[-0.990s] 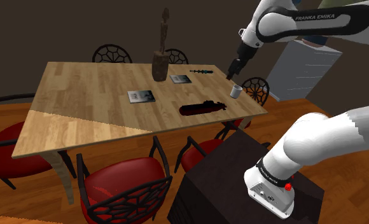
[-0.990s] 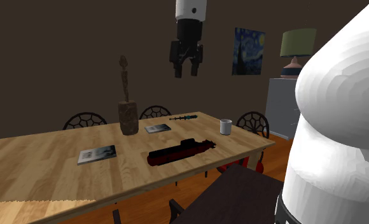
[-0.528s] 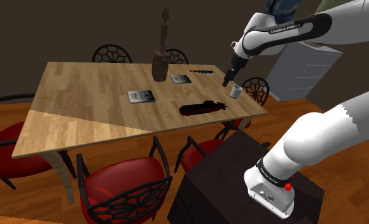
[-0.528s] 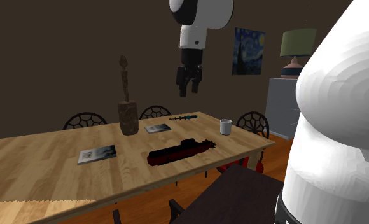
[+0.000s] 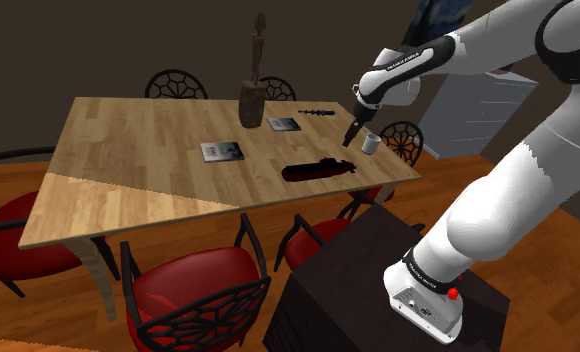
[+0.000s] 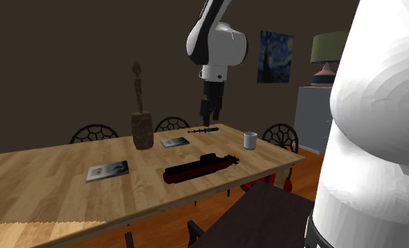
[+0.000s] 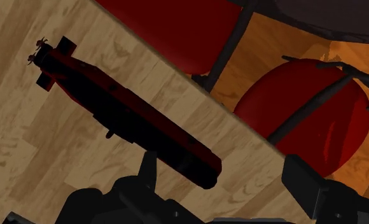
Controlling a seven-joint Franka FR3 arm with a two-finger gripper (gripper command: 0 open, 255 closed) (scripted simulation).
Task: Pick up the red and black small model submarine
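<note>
The red and black model submarine (image 5: 318,169) lies flat on the wooden table (image 5: 128,150) near its front edge, also seen as submarine (image 6: 198,167). My black gripper (image 5: 349,138) hangs above the table, up and to the right of the submarine in the shoulder view, close to a white cup (image 5: 371,143). From the second exterior view the gripper (image 6: 210,115) is well above the submarine, not touching it. In the wrist view the submarine (image 7: 126,114) lies diagonally ahead, its blunt end near one fingertip (image 7: 148,168). The gripper (image 7: 224,184) is open and holds nothing.
A tall dark figurine on a block (image 5: 250,100), two flat booklets (image 5: 221,151) (image 5: 284,124) and a thin teal tool (image 5: 315,112) share the table. Red-cushioned chairs (image 5: 193,285) ring it. A grey dresser with a lamp (image 6: 326,60) stands at the second exterior view's right.
The arm has swung down and the gripper has dropped lower toward the table, nearer the cup and submarine. Nothing on the table has moved.
</note>
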